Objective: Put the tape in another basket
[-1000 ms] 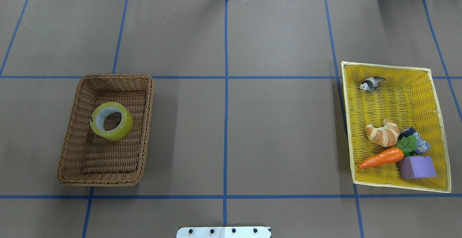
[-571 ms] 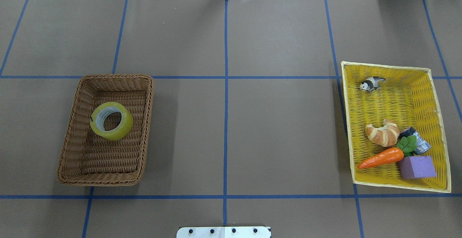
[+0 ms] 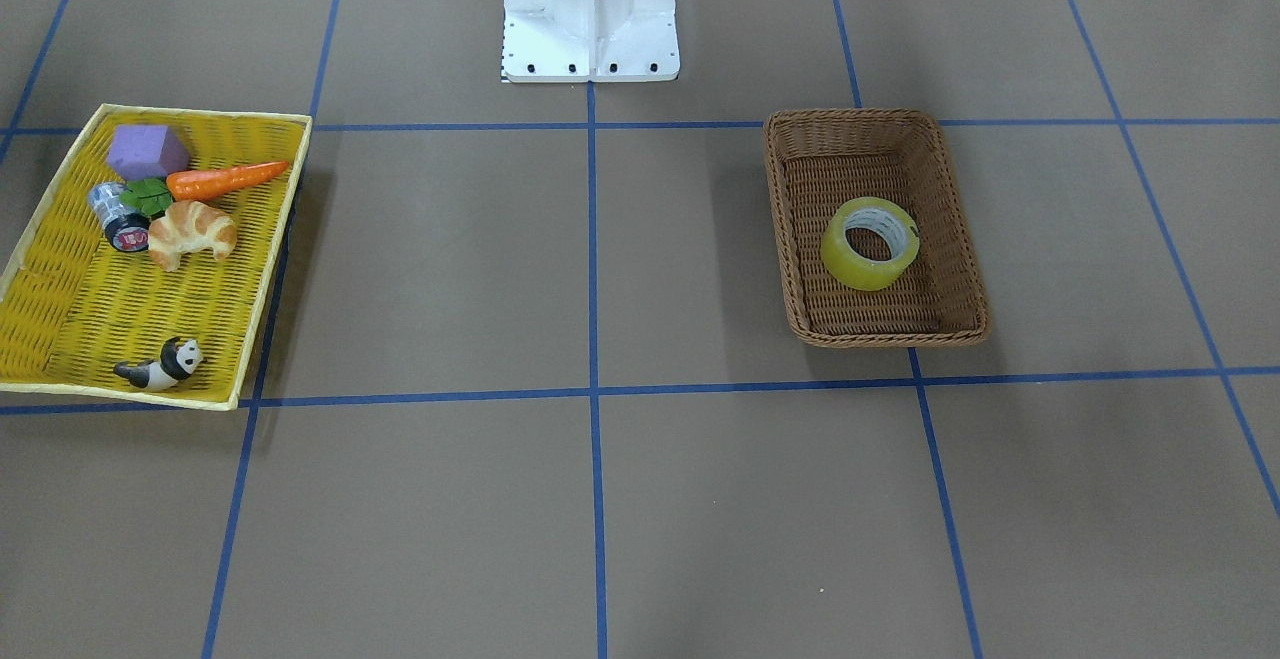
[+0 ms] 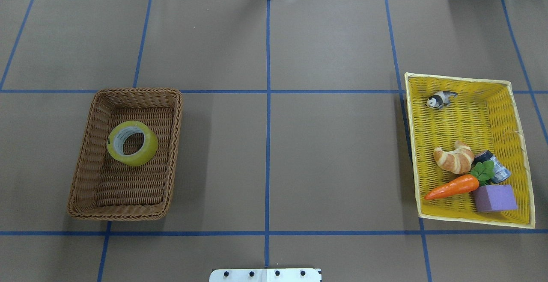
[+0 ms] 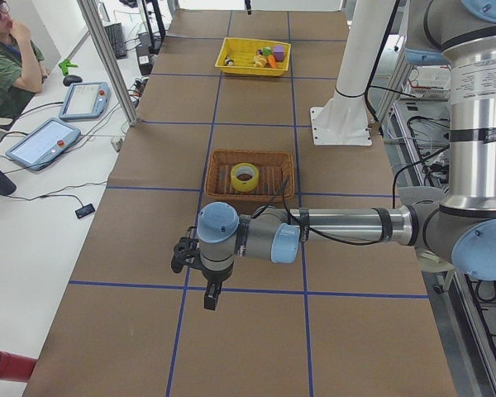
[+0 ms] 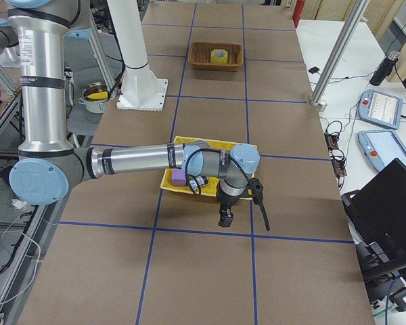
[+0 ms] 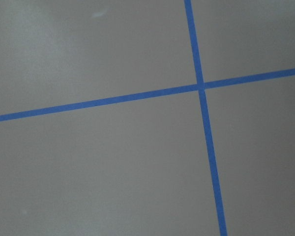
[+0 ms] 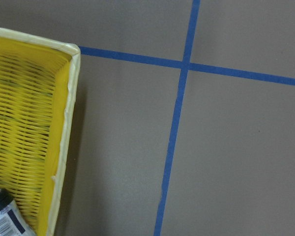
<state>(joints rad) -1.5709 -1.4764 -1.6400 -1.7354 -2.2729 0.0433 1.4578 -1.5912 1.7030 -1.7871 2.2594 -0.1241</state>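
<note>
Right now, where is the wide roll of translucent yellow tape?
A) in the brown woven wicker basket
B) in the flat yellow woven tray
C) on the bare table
A: the tape lies flat inside the brown wicker basket, alone on its floor.

The basket (image 4: pixel 176 136) stands on the table (image 4: pixel 334 153) to my left, with the tape (image 4: pixel 144 154) in it. Well apart to my right lies the tray (image 4: pixel 501 115). It holds a panda figure (image 4: pixel 441 99) at its far end, and a croissant (image 4: pixel 454 158), carrot (image 4: pixel 454 187), block (image 4: pixel 494 198) and can (image 4: pixel 497 169) crowded at its near end. My left gripper (image 5: pixel 208 298) hangs further left than the basket, and my right gripper (image 6: pixel 224 218) hangs just right of the tray.
</note>
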